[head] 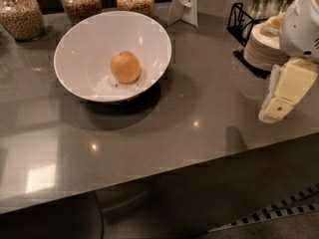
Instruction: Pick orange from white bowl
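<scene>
The orange (125, 66) lies in the bottom of the white bowl (79, 54), a little right of its centre. The bowl stands on the grey counter at the left of the camera view. My gripper (273, 112) hangs at the far right, pointing down over the counter's front right part. It is well to the right of the bowl and holds nothing that I can see. Its white arm housing (304, 24) rises out of view at the top right.
Three glass jars of grain (20, 14) stand along the back behind the bowl. A white card stand (183, 4) is at the back centre. A stack of pale dishes (264, 46) in a black wire rack sits just behind my gripper. The counter's front edge (199, 161) runs diagonally.
</scene>
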Controlling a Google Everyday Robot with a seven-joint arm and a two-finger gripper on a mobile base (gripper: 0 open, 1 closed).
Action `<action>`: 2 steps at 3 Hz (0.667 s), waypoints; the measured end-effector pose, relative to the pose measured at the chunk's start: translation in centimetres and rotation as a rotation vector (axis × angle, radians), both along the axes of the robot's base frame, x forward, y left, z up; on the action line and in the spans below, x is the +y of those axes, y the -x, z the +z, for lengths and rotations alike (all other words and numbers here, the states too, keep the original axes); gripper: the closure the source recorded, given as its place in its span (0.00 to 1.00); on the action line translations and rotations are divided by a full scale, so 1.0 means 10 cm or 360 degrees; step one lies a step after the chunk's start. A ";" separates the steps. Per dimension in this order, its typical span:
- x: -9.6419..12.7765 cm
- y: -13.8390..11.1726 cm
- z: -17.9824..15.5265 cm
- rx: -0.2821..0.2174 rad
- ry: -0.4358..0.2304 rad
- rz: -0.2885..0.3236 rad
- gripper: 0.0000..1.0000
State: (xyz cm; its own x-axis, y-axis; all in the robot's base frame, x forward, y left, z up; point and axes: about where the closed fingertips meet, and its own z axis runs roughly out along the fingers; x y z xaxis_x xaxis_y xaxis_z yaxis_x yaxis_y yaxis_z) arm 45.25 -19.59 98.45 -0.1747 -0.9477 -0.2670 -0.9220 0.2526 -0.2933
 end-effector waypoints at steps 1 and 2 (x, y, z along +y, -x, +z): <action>0.41 -0.25 0.09 -0.0103 -0.0136 0.0108 0.00; 0.99 -0.55 0.17 -0.0186 -0.0284 0.0237 0.00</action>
